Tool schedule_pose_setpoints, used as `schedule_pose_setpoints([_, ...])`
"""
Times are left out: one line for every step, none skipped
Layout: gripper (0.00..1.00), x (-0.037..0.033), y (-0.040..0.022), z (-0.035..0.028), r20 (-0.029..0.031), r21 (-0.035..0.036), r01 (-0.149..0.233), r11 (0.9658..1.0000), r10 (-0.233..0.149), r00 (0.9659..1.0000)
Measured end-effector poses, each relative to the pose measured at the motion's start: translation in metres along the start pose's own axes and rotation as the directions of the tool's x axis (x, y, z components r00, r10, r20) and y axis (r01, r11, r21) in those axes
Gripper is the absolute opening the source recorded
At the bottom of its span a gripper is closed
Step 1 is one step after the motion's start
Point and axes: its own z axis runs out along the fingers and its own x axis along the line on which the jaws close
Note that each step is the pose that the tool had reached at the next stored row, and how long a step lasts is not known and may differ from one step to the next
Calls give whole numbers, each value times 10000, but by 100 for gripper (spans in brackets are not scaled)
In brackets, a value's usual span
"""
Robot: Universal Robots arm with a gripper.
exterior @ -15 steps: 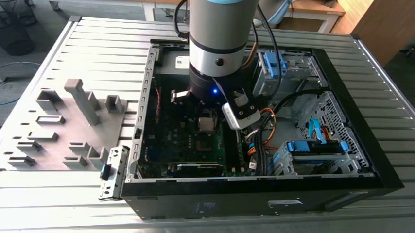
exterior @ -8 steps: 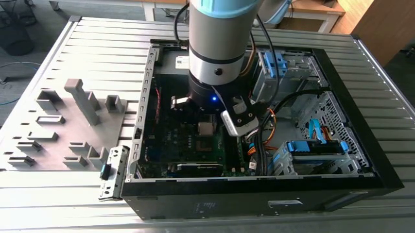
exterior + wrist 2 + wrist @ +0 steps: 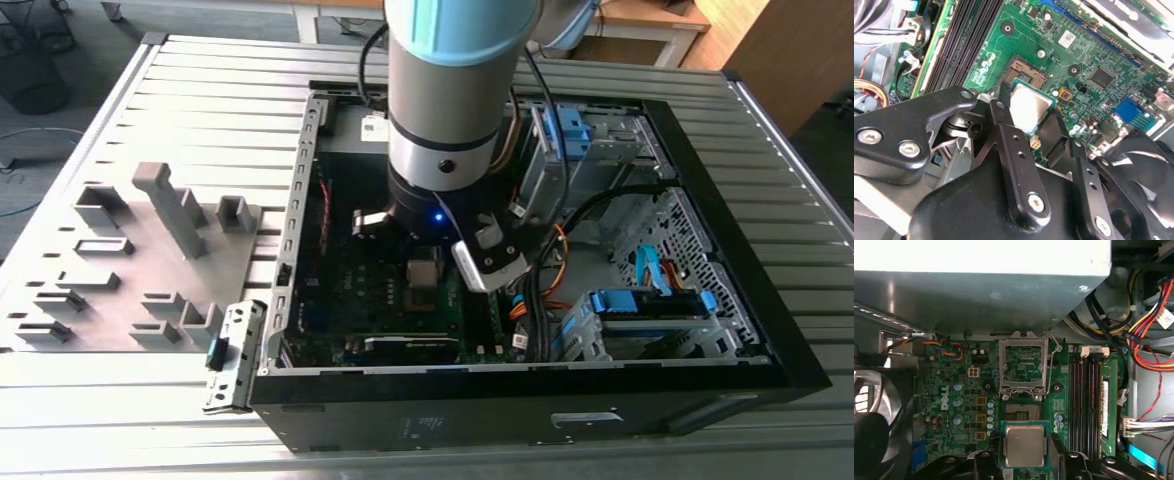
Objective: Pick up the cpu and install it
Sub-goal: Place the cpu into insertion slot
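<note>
Two black fingers [image 3: 1009, 145] of the claw [image 3: 1025, 456] sit on opposite edges of the cpu [image 3: 1025, 445], clamped on it. Pale metal face up, chip looks flat, held above the motherboard [image 3: 954, 390].

Cpu not yet in place. The open socket [image 3: 1021, 411] lies just beside it, partly uncovered, between the chip and the raised load plate [image 3: 1022, 362]. The lever [image 3: 1052, 370] stands up next to the plate. Memory slots [image 3: 1085, 405] run alongside the socket; a fan [image 3: 874, 405] is on the far side of the board.

Step in hand, as I judge it: bringing the chip square over the socket.

- Keep the chip level.
- Match its edges to the socket frame before descending; no sliding across the contacts.
- Keep the fingers off the raised plate and lever, which stand close.
- Grip is on thin edges only, so slow travel suits; a tilt could let a corner catch.

Wider, clock bearings taken on the exterior view:

- The arm [image 3: 454, 100] drops in from twelve o'clock into the middle of the open computer case [image 3: 534, 395].
- Blue-tabbed drive bays [image 3: 647, 300] sit at four o'clock inside the case.
- A bundle of cables [image 3: 561, 250] hangs near the wrist at three o'clock; worth watching for snags.
- Grey fixture blocks [image 3: 174, 210] stand at nine o'clock of the case, well apart, on the ribbed metal table [image 3: 200, 80].
</note>
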Motion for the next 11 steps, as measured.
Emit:
schedule_pose_setpoints([47, 0, -1, 16, 0, 1, 0, 10000, 0, 10000])
schedule_pose_setpoints([47, 0, -1, 29, 0, 0, 0, 10000, 0, 10000])
schedule_pose_setpoints([47, 1, -3, 64, 2, 0, 1, 10000, -1, 10000])
schedule_pose_setpoints([47, 3, -3, 81, 2, 1, 1, 10000, -1, 10000])
schedule_pose_setpoints([47, 6, -4, 119, 2, 1, 0, 10000, 0, 10000])
schedule_pose_setpoints([47, 7, -5, 136, 2, 2, 0, 10000, 0, 10000])
schedule_pose_setpoints([47, 7, -6, 154, 2, 2, 0, 10000, 0, 10000])
schedule_pose_setpoints([47, 8, -6, 173, 3, 0, 1, 10000, -1, 10000])
schedule_pose_setpoints([47, 8, -7, 191, 3, 0, 1, 10000, -1, 10000])
schedule_pose_setpoints([47, 9, -8, 209, 3, 0, 0, 10000, 0, 10000])
schedule_pose_setpoints([47, 9, -8, 227, 2, 1, 1, 10000, -1, 10000])
